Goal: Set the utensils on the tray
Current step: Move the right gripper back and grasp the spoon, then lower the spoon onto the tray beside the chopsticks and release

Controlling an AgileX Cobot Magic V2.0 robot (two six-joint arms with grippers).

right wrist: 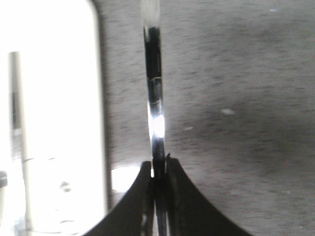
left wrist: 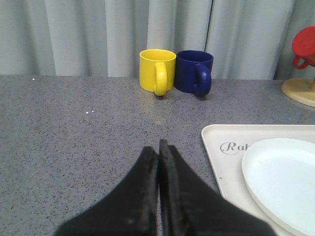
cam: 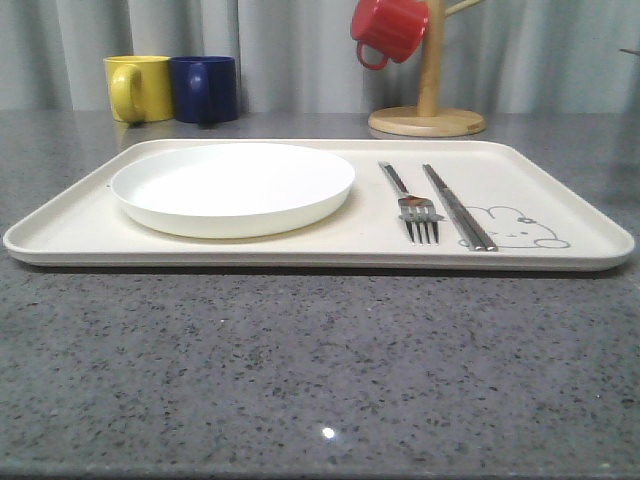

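The cream tray (cam: 560, 205) lies across the table. On its right part a silver fork (cam: 420, 208) and a silver knife lie side by side, near the rabbit drawing. My right gripper (right wrist: 159, 164) is shut on the handle of a slim shiny silver utensil (right wrist: 153, 88), whose far end runs out of frame. It hangs over grey table just beside the tray's edge (right wrist: 101, 123). A blurred silver stick (right wrist: 17, 123) lies on the washed-out tray. My left gripper (left wrist: 158, 145) is shut with nothing in it, over the table beside the tray's corner (left wrist: 216, 147).
A round white plate (cam: 232, 186) takes up the tray's left half. A yellow mug (cam: 140, 88) and a dark blue mug (cam: 205, 88) stand at the back left. At the back right, a red mug (cam: 390, 28) hangs on a wooden stand (cam: 428, 120).
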